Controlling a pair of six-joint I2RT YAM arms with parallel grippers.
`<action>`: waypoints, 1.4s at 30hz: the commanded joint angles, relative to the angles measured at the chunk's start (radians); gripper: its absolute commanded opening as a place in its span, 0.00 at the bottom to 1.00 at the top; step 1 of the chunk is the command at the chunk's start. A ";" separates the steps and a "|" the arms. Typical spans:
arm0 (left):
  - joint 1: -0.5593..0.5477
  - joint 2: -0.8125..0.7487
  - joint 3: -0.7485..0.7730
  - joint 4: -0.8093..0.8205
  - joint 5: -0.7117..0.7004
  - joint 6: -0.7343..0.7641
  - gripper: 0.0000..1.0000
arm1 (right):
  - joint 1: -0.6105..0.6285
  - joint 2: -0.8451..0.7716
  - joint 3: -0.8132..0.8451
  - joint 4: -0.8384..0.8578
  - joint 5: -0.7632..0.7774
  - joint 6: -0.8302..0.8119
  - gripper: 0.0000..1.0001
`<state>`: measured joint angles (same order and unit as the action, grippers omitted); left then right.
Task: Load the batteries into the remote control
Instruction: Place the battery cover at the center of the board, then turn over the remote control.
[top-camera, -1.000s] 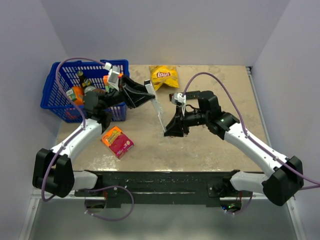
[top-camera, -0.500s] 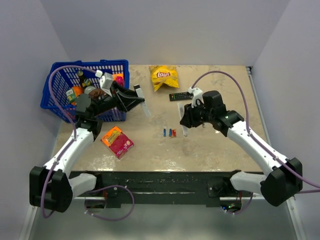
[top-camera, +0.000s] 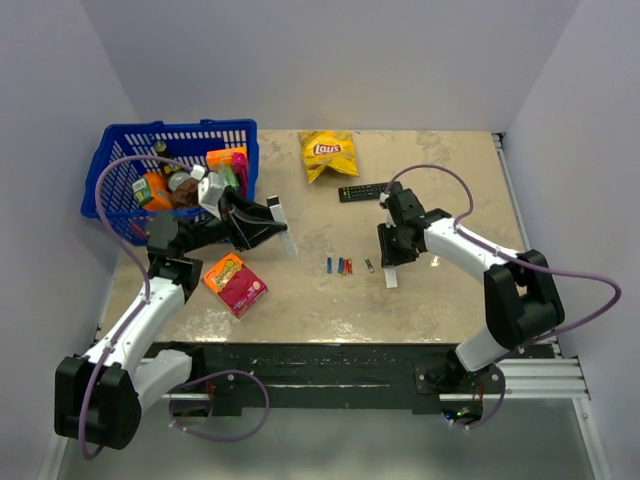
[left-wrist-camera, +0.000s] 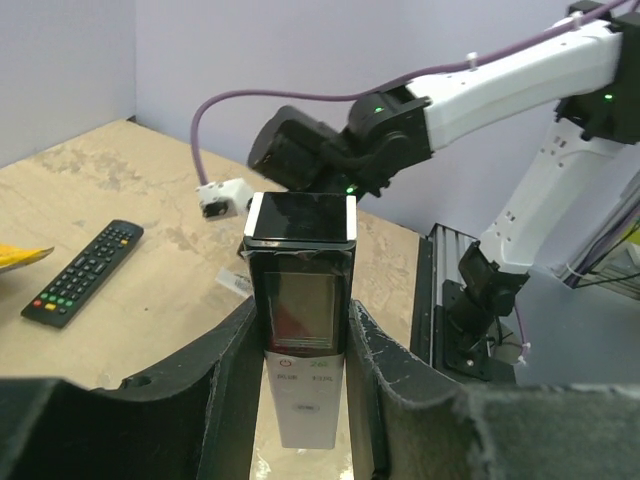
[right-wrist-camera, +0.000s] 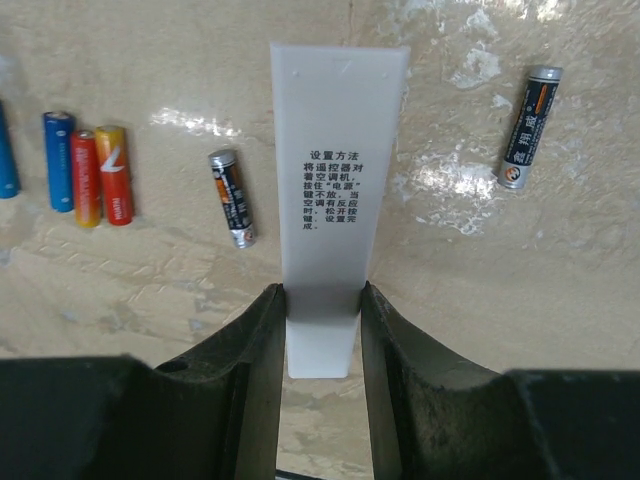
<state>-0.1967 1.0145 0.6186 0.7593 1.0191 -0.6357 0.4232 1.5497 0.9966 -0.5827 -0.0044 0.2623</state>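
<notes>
Currently the white remote (left-wrist-camera: 300, 300) sits clamped between the fingers of the left gripper (left-wrist-camera: 302, 345). Its dark screen end points up, with the white end below the fingers. The jaws stand only as far apart as the remote is wide, pressing on its two long sides. From above, it hangs over the table (top-camera: 440, 310) just beside the blue basket (top-camera: 100, 185).

The remote's back strip (right-wrist-camera: 335, 150), with its printed side up, is pinched at one end by the right gripper (right-wrist-camera: 323, 300). That gripper's jaws are likewise drawn in to the strip's width. The strip lies low over the table; whether it touches the surface I cannot tell.

The batteries (right-wrist-camera: 85, 175), blue, red and orange, lie side by side on the table between the two grippers, to the left of the strip in the right wrist view. One dark cell with silver ends (right-wrist-camera: 231, 197) lies between them and the strip. A second dark cell (right-wrist-camera: 529, 127) lies on the strip's other side.

Farther back on the table are a black remote (top-camera: 360, 192) and a yellow crisp bag (top-camera: 327, 153). An orange and pink packet (top-camera: 235, 283) lies near the left arm. The basket holds bottles and packets.
</notes>
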 joint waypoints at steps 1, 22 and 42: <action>0.003 -0.028 -0.019 0.175 0.053 -0.065 0.00 | -0.003 0.055 0.024 0.024 0.044 0.029 0.02; -0.038 0.021 0.035 0.282 0.075 -0.162 0.00 | -0.003 -0.123 0.010 0.044 -0.083 -0.060 0.88; -0.155 0.171 0.044 0.672 -0.050 -0.414 0.00 | 0.184 -0.507 -0.093 0.730 -0.848 -0.023 0.98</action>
<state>-0.3283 1.1778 0.6155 1.2198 1.0241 -1.0088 0.5835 1.0664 0.9089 -0.0158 -0.7624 0.2066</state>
